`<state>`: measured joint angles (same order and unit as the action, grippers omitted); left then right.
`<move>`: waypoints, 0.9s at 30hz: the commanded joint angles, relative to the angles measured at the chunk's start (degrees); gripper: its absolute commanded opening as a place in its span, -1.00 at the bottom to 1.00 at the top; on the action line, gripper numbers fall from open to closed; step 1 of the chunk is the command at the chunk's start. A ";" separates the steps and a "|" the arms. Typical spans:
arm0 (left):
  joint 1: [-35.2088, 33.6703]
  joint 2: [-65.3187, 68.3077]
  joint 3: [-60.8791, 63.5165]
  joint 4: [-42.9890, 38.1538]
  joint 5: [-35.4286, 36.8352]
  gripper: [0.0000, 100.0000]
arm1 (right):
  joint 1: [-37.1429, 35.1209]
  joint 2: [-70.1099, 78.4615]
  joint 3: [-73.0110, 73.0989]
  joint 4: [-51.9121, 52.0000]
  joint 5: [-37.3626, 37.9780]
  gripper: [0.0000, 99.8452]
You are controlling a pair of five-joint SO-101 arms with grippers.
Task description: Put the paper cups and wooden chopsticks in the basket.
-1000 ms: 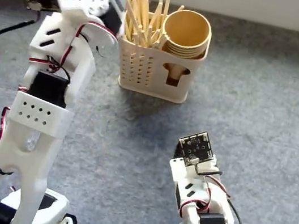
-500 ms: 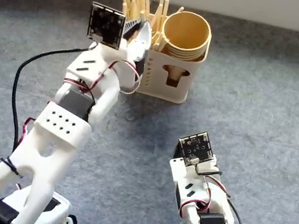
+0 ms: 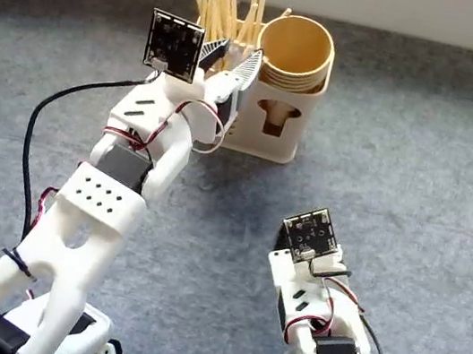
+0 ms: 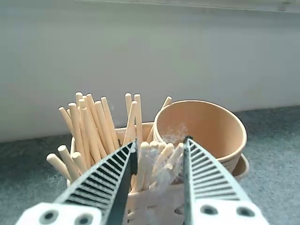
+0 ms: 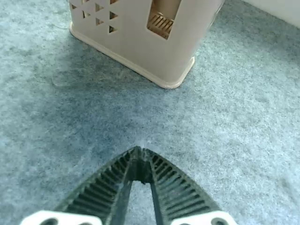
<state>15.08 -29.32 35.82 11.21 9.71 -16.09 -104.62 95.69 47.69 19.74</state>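
A grey felt-covered table (image 3: 437, 174) is seen from above, with two white robot arms reaching in from the near edge. A cream plastic basket (image 3: 261, 136) with two compartments stands upright near the far edge, close to a pale wall (image 4: 197, 51). A stack of tan paper cups (image 3: 295, 52) sits upright, mouth up, in one compartment. A bundle of wooden chopsticks (image 3: 223, 13) stands on end in the other, fanning out above the rim. The left arm stretches across the table to the basket, and the left gripper (image 4: 161, 141) hangs over the chopstick compartment, just beside the cups. Its ribbed jaws are parted by a moderate gap, with the tops of several chopsticks showing between them. They do not appear to be clamping anything, though whether a fingertip touches a stick cannot be told. The right arm is folded low near the front of the table, well apart from the basket. The right gripper (image 5: 137, 153) points down at bare felt, and its dark ribbed jaws are pressed together at the tips with nothing between them. From that arm's wrist camera, the basket's lower wall is visible farther off, resting flat on the felt. Red, black and white wires run along both arms.
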 commanded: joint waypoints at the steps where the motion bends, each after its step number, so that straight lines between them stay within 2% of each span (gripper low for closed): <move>1: -1.27 -0.75 -5.76 -0.79 0.00 -0.76 | -0.40 -0.66 4.35 -1.71 0.62 -0.99; 9: -4.26 -0.84 -7.60 -0.70 0.00 -0.80 | -0.40 -0.66 4.35 -1.71 0.62 -0.99; 13: -4.00 -4.35 -6.73 -0.70 -0.35 -1.00 | -0.40 -0.66 4.35 -1.71 0.62 -0.99; 19: -1.54 -17.36 1.98 -0.70 -0.35 -0.99 | -0.40 -0.66 4.35 -1.71 0.62 -0.99; 27: -1.63 -30.64 15.43 -0.88 -0.35 -0.99 | -0.40 -0.66 4.35 -1.71 0.62 -0.99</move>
<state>12.62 -55.34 49.01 11.21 9.71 -16.09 -104.62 95.69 47.69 19.74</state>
